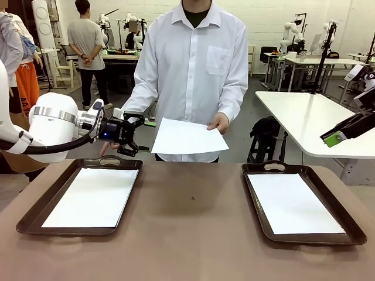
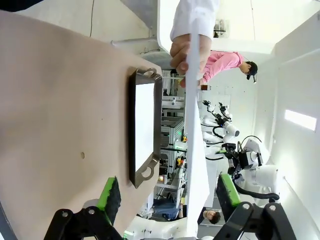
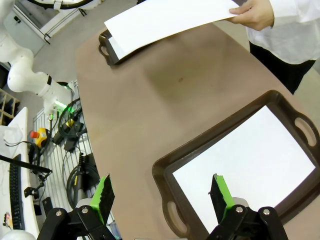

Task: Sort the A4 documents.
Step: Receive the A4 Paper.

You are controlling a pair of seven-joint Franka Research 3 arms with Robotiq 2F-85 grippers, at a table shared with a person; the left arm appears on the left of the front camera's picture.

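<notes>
I can read no text, label, brand, number or sign from my station. The sheet in the person's hand (image 1: 221,123), the held sheet (image 1: 187,137), looks blank on the side facing me. The sheets lying in the two trays to either side of that held sheet, the left sheet (image 1: 92,196) and the right sheet (image 1: 293,202), also look plain white. The tabletop (image 1: 190,234) below the held sheet carries no marking I can make out but a small dark spot.
</notes>
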